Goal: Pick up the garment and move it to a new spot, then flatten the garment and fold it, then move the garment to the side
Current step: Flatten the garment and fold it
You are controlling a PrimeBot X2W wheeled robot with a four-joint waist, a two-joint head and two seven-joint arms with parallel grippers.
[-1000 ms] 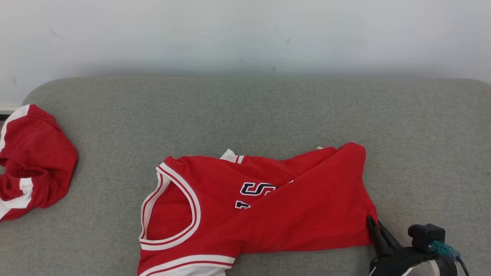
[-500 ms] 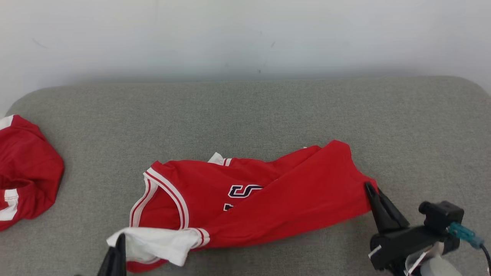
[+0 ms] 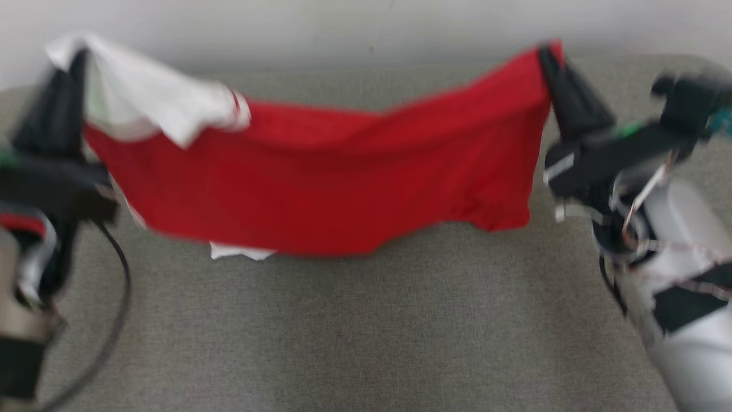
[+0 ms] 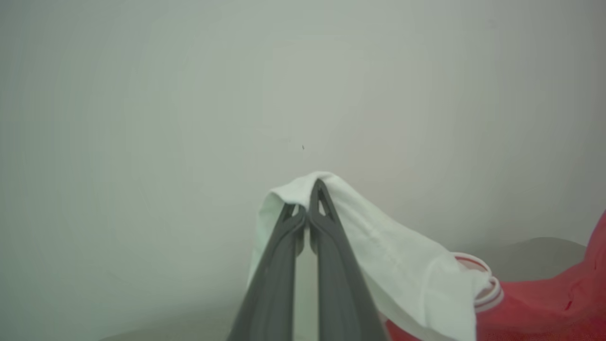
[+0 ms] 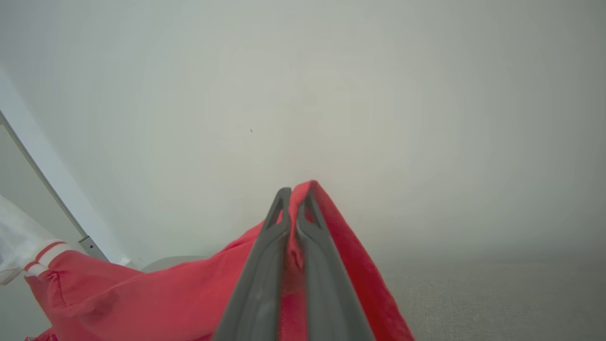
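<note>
The garment (image 3: 326, 171), a red jersey with white trim, hangs stretched in the air between my two grippers, above the grey padded surface (image 3: 354, 332). My left gripper (image 3: 77, 57) is shut on its white-trimmed corner at the upper left of the head view. The left wrist view shows that white cloth (image 4: 378, 237) draped over my left gripper (image 4: 312, 189). My right gripper (image 3: 549, 51) is shut on the red corner at the upper right. In the right wrist view red fabric (image 5: 142, 293) is pinched at my right gripper (image 5: 296, 192). The head view is blurred.
A pale wall (image 3: 286, 23) rises right behind the padded surface. A black cable (image 3: 117, 309) loops down from my left arm. My pale right forearm (image 3: 680, 297) fills the lower right.
Both grippers have risen with the garment, lifting it off the surface and stretching it out between them. The head view has shifted, and the second red garment at the left is mostly hidden behind my left arm.
</note>
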